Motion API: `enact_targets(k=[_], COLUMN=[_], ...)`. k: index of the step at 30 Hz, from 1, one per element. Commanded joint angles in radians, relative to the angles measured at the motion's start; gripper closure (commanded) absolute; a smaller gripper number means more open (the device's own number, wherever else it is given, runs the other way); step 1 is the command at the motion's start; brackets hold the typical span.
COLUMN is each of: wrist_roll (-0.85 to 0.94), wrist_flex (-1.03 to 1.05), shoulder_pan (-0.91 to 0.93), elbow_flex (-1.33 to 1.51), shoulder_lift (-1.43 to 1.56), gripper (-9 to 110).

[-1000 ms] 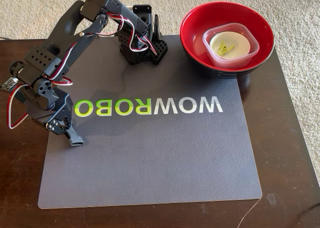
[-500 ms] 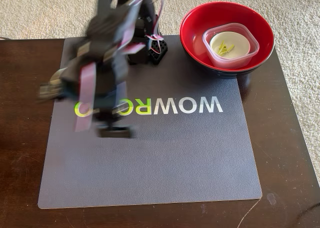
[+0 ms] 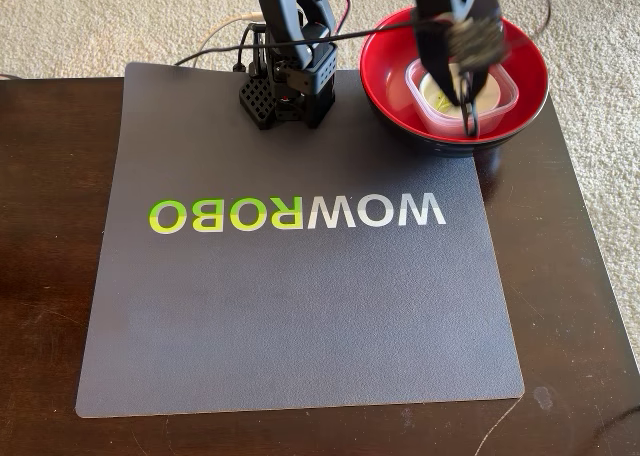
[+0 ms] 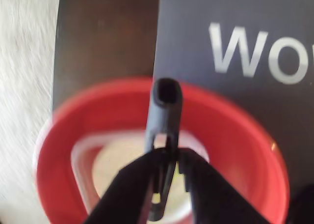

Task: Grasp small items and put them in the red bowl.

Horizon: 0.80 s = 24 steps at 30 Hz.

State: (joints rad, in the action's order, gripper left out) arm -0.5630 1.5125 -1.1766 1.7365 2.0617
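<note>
In the fixed view the red bowl (image 3: 385, 51) sits at the upper right, on the corner of the grey mat (image 3: 300, 306) that covers the dark surface (image 3: 580, 306). Inside it stands the clear tub (image 3: 502, 104), and nested in the tub is the cream bowl (image 3: 437, 91); small yellow-green pieces there show beside the arm. The fingers (image 3: 470, 116) hang blurred above the tub. In the wrist view the fingers (image 4: 164, 135) are clenched on a dark bone-shaped piece (image 4: 166, 98) over the bowl (image 4: 230, 135).
</note>
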Motion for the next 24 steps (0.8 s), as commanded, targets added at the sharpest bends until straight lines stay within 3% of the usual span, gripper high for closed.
enact_targets(k=[1,2,7,14,16,18,19,22,24], wrist_roll=[-0.058,-0.055,-0.02,0.183,0.331,0.503,0.555,0.572,0.534], wrist_flex=[0.012,0.006,-0.015,-0.083,-0.126,-0.16,-0.163,-0.209,-0.233], shoulder_pan=[-0.077,-0.08,-0.061,-0.006,0.149,0.393,0.515,0.851,1.017], elbow_flex=[0.049,0.066,0.083,0.061,0.043,0.026,0.021,0.02,-0.002], shoulder_lift=[0.026,0.009,-0.089,0.008,0.058,0.069,0.054,-0.032,-0.149], gripper=[101,100,68,59,61,83,85,101,102])
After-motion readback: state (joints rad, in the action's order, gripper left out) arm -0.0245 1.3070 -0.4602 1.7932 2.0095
